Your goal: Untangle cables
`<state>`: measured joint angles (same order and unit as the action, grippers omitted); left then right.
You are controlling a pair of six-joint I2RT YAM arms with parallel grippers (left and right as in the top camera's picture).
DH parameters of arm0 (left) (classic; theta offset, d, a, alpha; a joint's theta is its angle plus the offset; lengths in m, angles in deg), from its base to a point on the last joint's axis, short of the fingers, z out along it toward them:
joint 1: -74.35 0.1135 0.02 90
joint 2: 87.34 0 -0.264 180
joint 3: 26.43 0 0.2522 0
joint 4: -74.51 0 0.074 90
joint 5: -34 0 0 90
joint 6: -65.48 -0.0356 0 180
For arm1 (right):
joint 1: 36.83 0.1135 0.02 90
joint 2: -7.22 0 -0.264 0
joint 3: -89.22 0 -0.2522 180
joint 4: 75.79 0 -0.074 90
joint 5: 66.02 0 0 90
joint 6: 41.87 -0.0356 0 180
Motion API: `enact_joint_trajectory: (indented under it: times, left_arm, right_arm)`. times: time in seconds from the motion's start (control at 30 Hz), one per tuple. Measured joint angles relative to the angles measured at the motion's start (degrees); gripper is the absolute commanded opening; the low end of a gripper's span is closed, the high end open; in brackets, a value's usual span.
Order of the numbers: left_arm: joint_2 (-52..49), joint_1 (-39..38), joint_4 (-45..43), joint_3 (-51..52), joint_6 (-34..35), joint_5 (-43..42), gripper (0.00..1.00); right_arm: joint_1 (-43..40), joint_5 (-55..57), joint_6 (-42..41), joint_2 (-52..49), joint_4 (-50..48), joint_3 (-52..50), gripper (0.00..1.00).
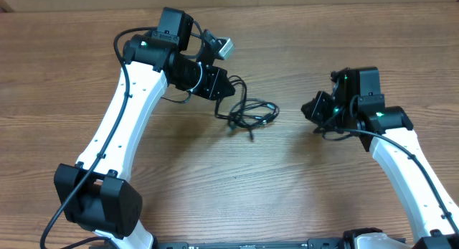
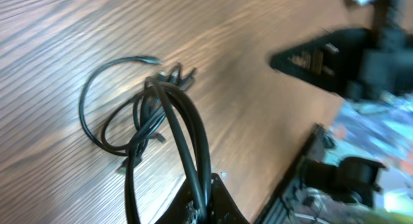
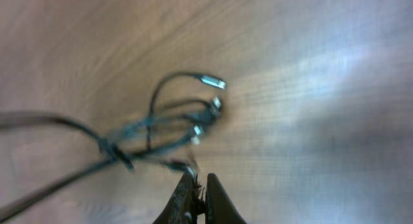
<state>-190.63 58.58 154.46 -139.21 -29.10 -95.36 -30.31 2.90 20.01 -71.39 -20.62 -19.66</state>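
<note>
Nearest the left wrist camera, the left claw (image 2: 208, 201) looks clenched on a doubled loop of the cables (image 2: 151, 117). The thick strands run straight into it, and both fingers show at the frame's bottom edge. Beyond that loop, the rest of the cables lie in one knotted heap on the table (image 1: 215, 177). Farther on, on the far side of the cables from the left claw, is the right claw (image 3: 199, 185), its fingers pressed together. A strand ends at their tips, but blur hides whether it is pinched. I judge the task barely begun: no strand lies free, so all the separating is left. A few silvery plugs (image 3: 213, 82) show, but how the strands cross cannot be made out.
</note>
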Motion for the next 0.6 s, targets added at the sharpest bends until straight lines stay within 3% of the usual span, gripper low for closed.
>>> enact_joint_trajectory:
  times: [0.1, 0.13, 0.2, 0.23, 0.33, 0.6]
  left_arm:
    - [0.0, -0.4, -0.2, 0.3, 3.9, 2.7, 0.04]
    - [0.0, -0.5, -0.2, 0.4, 4.9, 3.1, 0.04]
    - [0.0, -1.2, -0.2, 1.0, 6.6, 4.1, 0.04]
    - [0.0, -1.6, -0.2, 1.3, 7.3, 4.4, 0.04]
    - [0.0, -2.8, -0.2, 1.7, 8.1, 4.9, 0.04]
    - [0.0, -3.1, -0.3, 1.7, 8.8, 5.2, 0.04]
  right_arm:
    - [0.0, -2.4, -0.2, 0.0, 1.4, 0.0, 0.04]
    - [0.0, -3.2, -0.3, 0.0, 1.2, 0.0, 0.17]
    - [0.0, -5.8, -0.7, -0.1, -0.2, 0.0, 0.66]
    - [0.0, -6.5, -1.9, -0.1, -0.5, 0.0, 0.82]
    - [0.2, -10.8, -7.6, -0.6, -3.0, 0.0, 0.91]
    - [6.0, -18.0, -24.1, -8.5, -16.9, 0.0, 0.91]
